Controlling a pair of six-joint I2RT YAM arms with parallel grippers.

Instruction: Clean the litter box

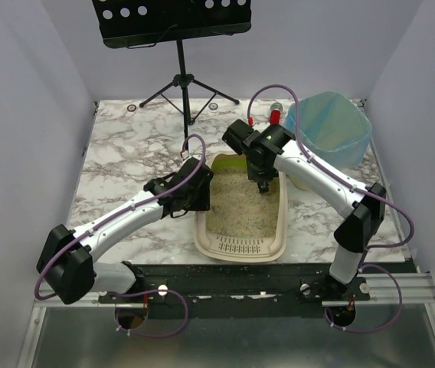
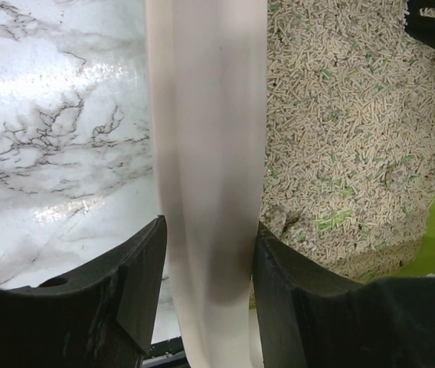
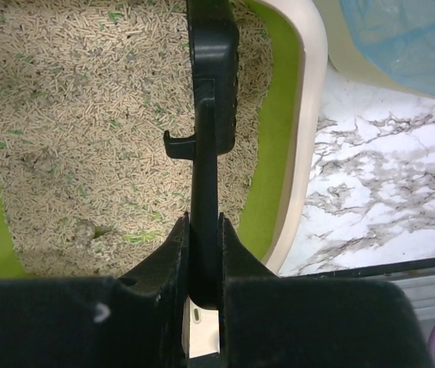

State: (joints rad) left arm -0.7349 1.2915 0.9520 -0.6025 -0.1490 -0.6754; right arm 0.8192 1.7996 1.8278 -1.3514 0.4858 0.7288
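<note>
Litter box [image 1: 201, 230] not yet pinned: left gripper [image 2: 210, 230] is closing on its rim [image 2: 206, 115] to steady it, right gripper [image 3: 204, 230] pinches a black scoop [image 3: 211, 92] over the granules [image 3: 87, 115].

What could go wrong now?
The right gripper pinches the black tool by a thin edge; it might twist or slip into the litter. Carrying a load to the bin could spill pellets on the table. The left gripper is closing on the box only at its rim, so it may tip.
</note>
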